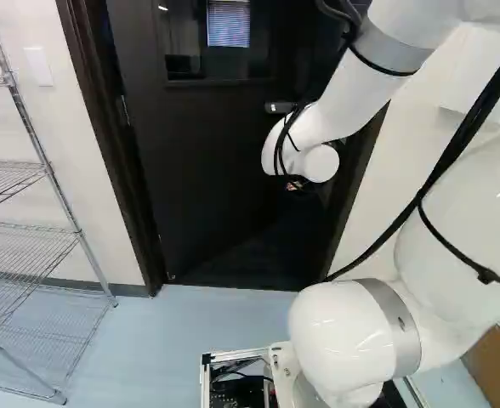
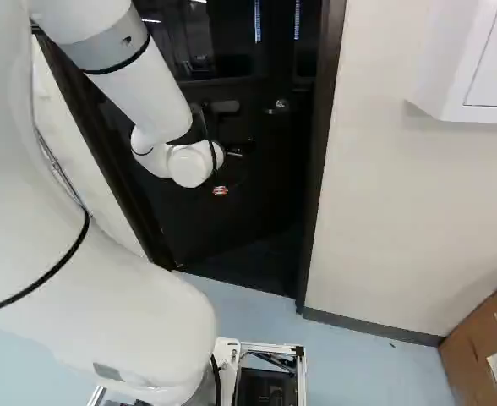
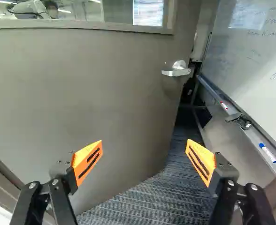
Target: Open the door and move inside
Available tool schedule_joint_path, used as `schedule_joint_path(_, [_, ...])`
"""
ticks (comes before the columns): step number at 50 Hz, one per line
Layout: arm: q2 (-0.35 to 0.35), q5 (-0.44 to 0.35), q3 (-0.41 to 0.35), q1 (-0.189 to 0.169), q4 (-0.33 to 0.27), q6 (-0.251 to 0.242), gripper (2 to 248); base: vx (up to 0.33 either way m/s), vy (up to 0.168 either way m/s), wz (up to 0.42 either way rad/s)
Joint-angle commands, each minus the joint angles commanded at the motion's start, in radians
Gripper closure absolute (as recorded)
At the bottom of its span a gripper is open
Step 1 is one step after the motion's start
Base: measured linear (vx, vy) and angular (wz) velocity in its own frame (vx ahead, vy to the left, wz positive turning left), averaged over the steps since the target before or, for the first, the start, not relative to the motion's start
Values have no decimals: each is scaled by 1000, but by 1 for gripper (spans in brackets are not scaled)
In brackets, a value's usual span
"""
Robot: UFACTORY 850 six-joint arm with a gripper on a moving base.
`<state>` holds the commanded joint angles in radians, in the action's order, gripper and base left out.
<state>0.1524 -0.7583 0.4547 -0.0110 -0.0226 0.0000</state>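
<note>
1. Door is ajar ahead of claw; long axis upright, free edge points inward over dark carpet.
2. Lever handle sits roughly level, near free edge.
3. Claw is spread wide.

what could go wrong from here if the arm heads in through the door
The door is ajar, but the open fingers aren't gripping it, so it might swing back against the arm. Moving in, the arm could also catch the whiteboard tray on the far side and knock off its markers.
</note>
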Motion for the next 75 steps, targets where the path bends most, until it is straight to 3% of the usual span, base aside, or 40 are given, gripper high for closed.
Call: schedule_joint_path(75, [0,0,0,0,0,0,3,111,59,-37])
